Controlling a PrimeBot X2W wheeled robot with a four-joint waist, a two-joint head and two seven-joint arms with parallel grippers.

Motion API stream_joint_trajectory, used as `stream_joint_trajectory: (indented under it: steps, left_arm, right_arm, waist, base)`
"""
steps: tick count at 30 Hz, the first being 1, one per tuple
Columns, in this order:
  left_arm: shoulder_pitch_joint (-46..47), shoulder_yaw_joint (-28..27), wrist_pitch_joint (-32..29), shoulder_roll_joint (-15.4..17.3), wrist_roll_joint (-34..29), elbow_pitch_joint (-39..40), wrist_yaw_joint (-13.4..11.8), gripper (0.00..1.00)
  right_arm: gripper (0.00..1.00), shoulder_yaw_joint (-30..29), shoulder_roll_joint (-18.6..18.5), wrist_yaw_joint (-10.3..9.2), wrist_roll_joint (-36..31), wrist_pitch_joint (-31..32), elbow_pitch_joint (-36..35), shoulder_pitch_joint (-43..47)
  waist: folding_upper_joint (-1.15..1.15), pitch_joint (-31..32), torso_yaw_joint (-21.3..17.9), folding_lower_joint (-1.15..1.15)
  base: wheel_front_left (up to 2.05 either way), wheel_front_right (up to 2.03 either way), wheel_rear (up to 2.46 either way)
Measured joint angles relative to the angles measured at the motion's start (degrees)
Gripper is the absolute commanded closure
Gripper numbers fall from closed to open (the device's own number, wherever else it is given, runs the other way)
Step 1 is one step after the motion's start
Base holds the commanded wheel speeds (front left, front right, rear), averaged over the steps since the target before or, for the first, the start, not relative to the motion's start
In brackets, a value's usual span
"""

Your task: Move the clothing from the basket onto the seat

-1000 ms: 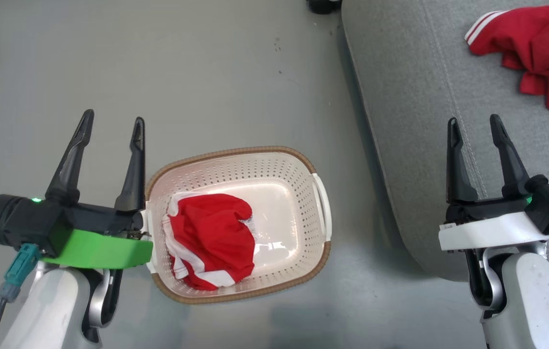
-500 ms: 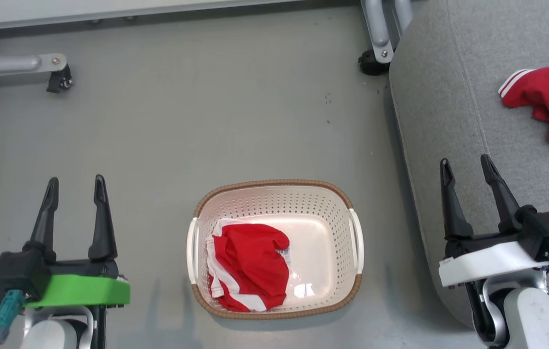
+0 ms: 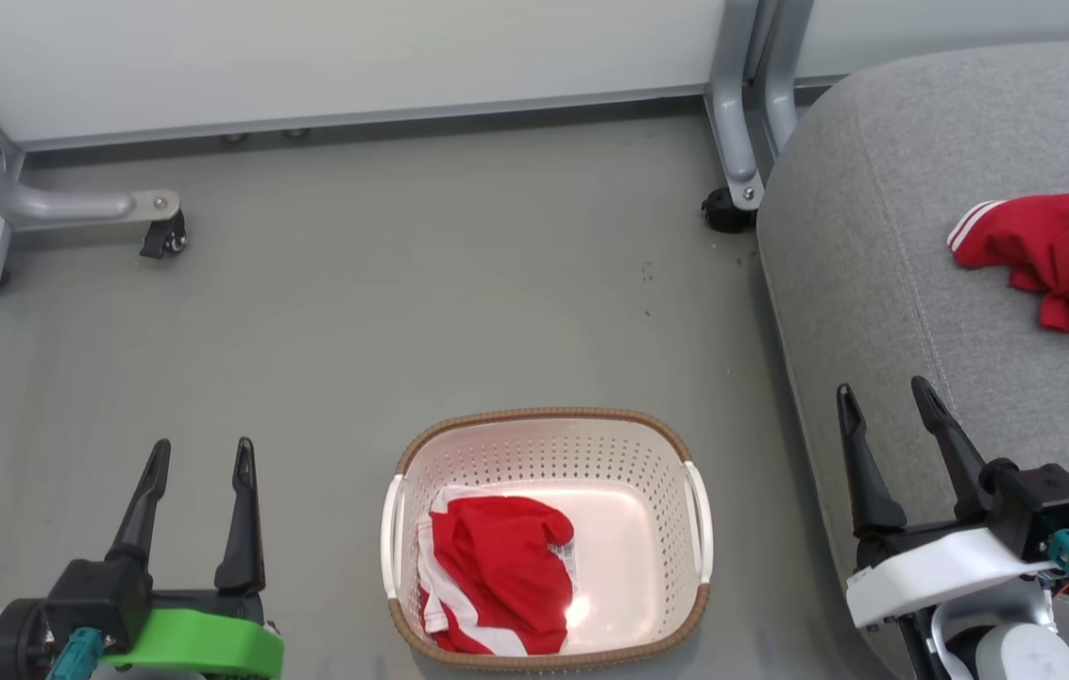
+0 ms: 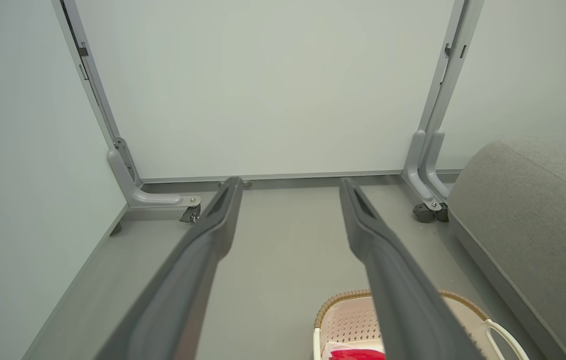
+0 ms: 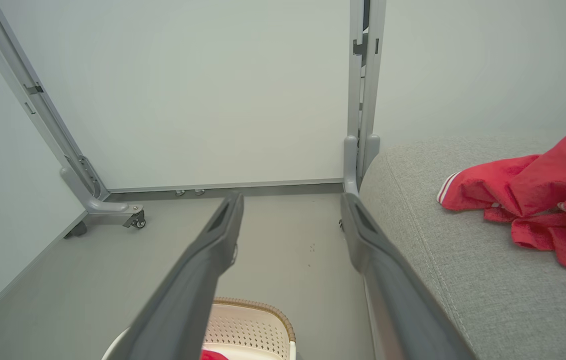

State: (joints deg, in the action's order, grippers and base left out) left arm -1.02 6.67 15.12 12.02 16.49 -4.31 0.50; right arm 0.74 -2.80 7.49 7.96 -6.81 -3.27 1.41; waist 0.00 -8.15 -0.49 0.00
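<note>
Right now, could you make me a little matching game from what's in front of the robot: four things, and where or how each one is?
1 basket
2 seat
3 left gripper
4 right gripper

a green mount, open
b grey fabric, sprawled garment on it
c white mount, open
d on the floor, bunched garment inside

Pairs: 1-d, 2-b, 3-a, 4-c

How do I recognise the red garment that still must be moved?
On the floor beside the large grey seat stands a cream basket with a brown rim. The crumpled red-and-white garment lies inside it; the other red garment lies on the seat.
</note>
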Motion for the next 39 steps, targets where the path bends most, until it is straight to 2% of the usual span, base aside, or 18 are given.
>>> stream_joint_trajectory:
  steps: [16,39]
  left_arm:
    - [-3.07,0.37,0.0,-0.94,-0.98,-3.77,1.1,0.0]
    - [-2.54,0.52,0.0,-1.91,-1.85,-6.34,1.59,0.0]
  right_arm:
    - [0.0,1.08,0.0,0.01,0.51,2.44,-0.81,3.75]
    - [0.0,0.99,0.0,0.01,-0.08,3.36,-1.52,4.08]
  waist:
    - [0.0,5.14,-0.34,0.0]
    - [0.0,5.43,-0.23,0.0]
  base:
    - [0.0,0.0,0.0]
    - [0.0,0.0,0.0]
